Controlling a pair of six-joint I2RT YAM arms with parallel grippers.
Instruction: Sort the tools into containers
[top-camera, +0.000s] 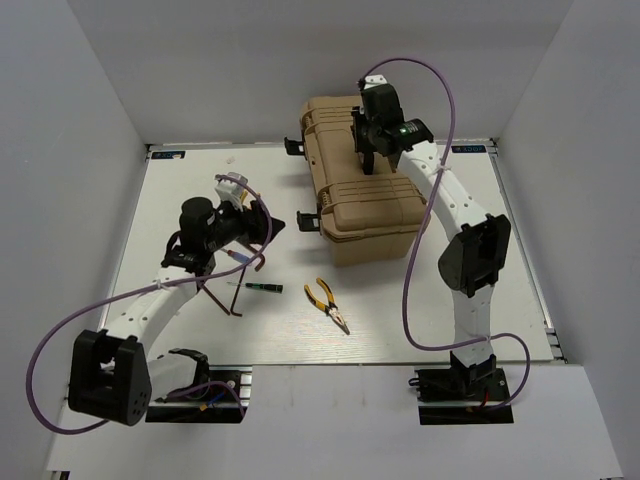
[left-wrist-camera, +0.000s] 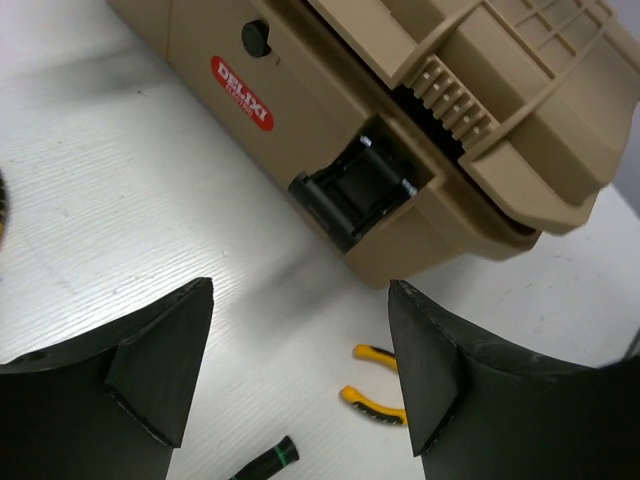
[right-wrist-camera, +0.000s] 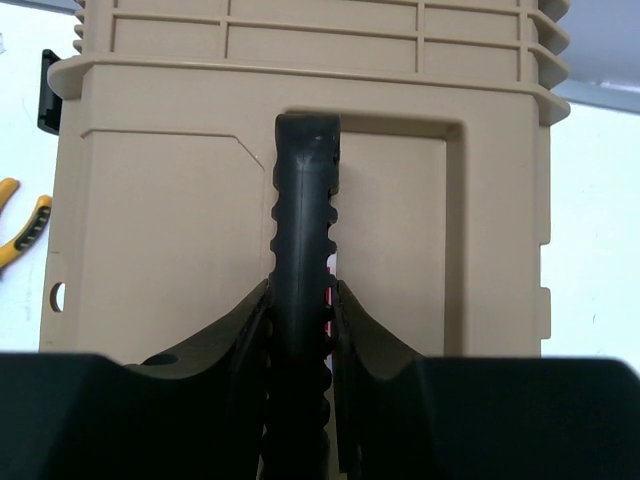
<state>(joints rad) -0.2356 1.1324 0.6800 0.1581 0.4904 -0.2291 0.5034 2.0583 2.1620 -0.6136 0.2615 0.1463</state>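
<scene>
Quick status from me. I'd say this is the "get the container open" step, with no sorting done yet. The lid of the tan plastic toolbox (top-camera: 370, 200) is down and every tool I can spot is lying out on the white desk (top-camera: 450, 320).

Left side first: my left fingers (left-wrist-camera: 150, 380) are spread wide with nothing between them, hovering well above the desk. The dark reddish L-shaped hex keys (top-camera: 225, 305) lie close to them on the near side. The short black-green stick tool (left-wrist-camera: 265, 462) pokes in from just below the gap between them. The yellow-and-black-handled pliers (left-wrist-camera: 375, 385) sit a little past it, beside my right-hand pad. Straight ahead of the gap is the toolbox's black side latch (left-wrist-camera: 350, 190). I can't tell for sure if it's flipped loose or snapped shut.

Over on the right, my right fingers (right-wrist-camera: 240, 335) are clamped on the black ribbed carry handle (right-wrist-camera: 305, 200) on top of the toolbox, one on each flank of the bar. The tools are well apart from these fingers. I only catch the pliers off to the left past the edge of the box.

My guess for the next move: lift or steady by the handle and make sure the latches are free. Then the left fingers drop onto the nearest tool, probably the stick or a hex key. Those are thin and flat on the desk, so the pinch has to be low and well centred.
</scene>
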